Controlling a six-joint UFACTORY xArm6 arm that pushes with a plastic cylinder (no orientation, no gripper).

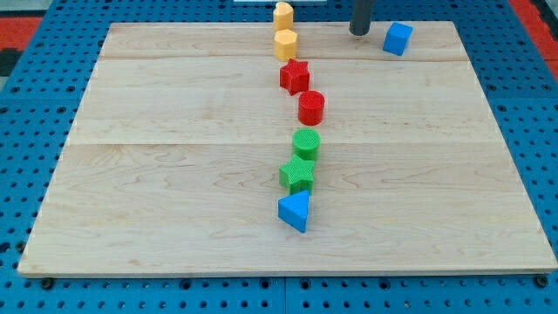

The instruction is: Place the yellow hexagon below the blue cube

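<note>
The yellow hexagon [286, 44] sits near the board's top edge, just left of centre. A second yellow block [283, 15], rounded in shape, stands right above it at the edge. The blue cube [398, 38] sits at the view's top right. My tip [359, 32] is on the board just left of the blue cube, a small gap apart, and well to the right of the yellow hexagon.
A red star [295, 77], a red cylinder [311, 107], a green cylinder [306, 143], a green star [297, 174] and a blue triangle [295, 211] run in a line down the middle of the wooden board [157, 174]. Blue pegboard surrounds the board.
</note>
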